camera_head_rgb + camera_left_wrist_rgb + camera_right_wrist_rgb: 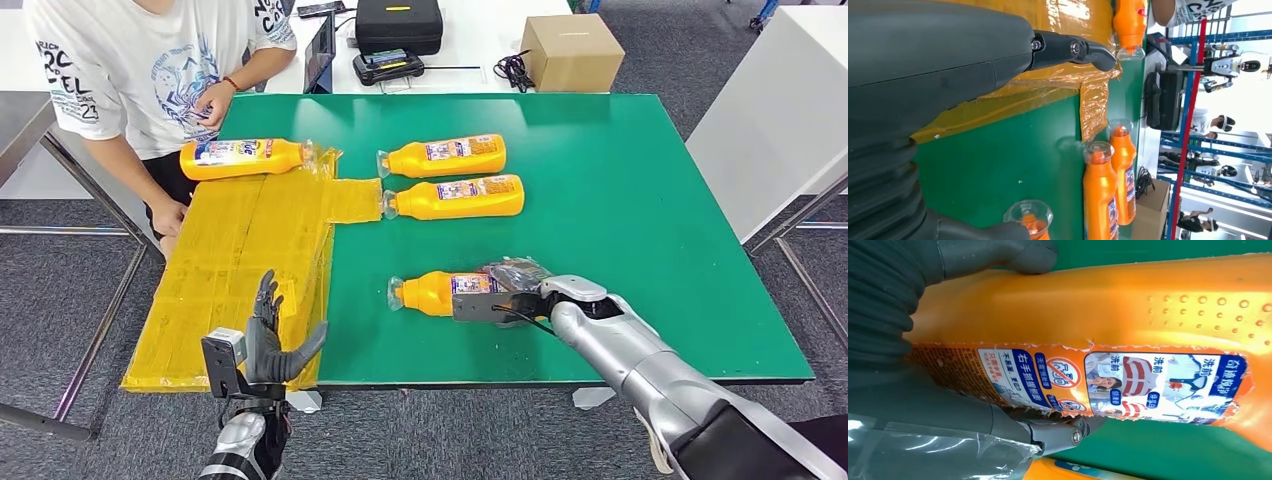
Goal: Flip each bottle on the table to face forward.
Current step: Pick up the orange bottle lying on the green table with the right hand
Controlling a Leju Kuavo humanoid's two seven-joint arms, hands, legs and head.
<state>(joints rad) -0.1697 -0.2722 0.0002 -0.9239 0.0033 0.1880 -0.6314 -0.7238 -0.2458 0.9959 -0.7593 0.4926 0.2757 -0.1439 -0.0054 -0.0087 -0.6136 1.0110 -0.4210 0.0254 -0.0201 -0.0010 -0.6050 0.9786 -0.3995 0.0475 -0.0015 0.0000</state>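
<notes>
Gripping the nearest bottle (440,292) by the table's (650,200) front edge with right hand (510,290), left hand (268,340) spread idle; three bottles apparently left.

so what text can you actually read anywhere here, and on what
"洗前" twice, and "右手抓握侧面": on the label of the bottle that the right hand holds.
"洗后", probably, same label; its smaller print is too blurred.
"C", "EL": fragments on the person's white shirt; the rest is cut off.
Labels on the other three bottles are too small to read.
</notes>
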